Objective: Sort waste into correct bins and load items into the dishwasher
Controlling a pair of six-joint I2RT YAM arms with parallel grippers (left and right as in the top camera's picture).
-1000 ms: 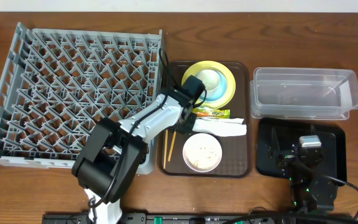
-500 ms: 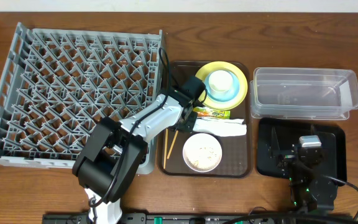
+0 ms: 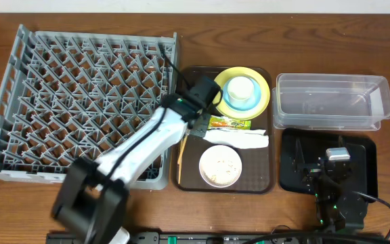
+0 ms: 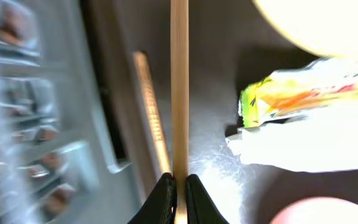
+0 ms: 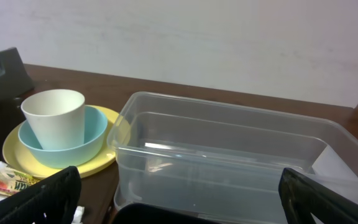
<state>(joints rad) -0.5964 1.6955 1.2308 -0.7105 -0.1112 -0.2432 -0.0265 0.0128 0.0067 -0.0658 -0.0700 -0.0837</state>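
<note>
So the chopstick (image 4: 179, 74) I've got is a thin, stiff wooden stick. It's super light, and my guess is it'll pivot or slip out if the pinch isn't firm. The left gripper (image 4: 179, 190) is clamped tight on it, a finger pressed against each side, and it sticks out on both sides of the fingers. I'd rather hold it nearer the middle so it can't swing, but this looks workable.

It hangs over the left edge of the brown tray (image 4: 216, 143), right by the rack (image 3: 80, 102). Its twin (image 4: 149, 112) lies flat along the tray's rim just beside it, low and probably fiddly to get under.

Further out, the floppy snack wrapper (image 4: 303, 93) is touching the white napkin (image 4: 309, 146), and the yellow plate (image 4: 328, 25) is up in the corner. The right gripper (image 5: 182, 193) is spread wide with nothing in it, parked over the black tray (image 3: 365, 150) and facing the clear tub (image 5: 229, 149).
</note>
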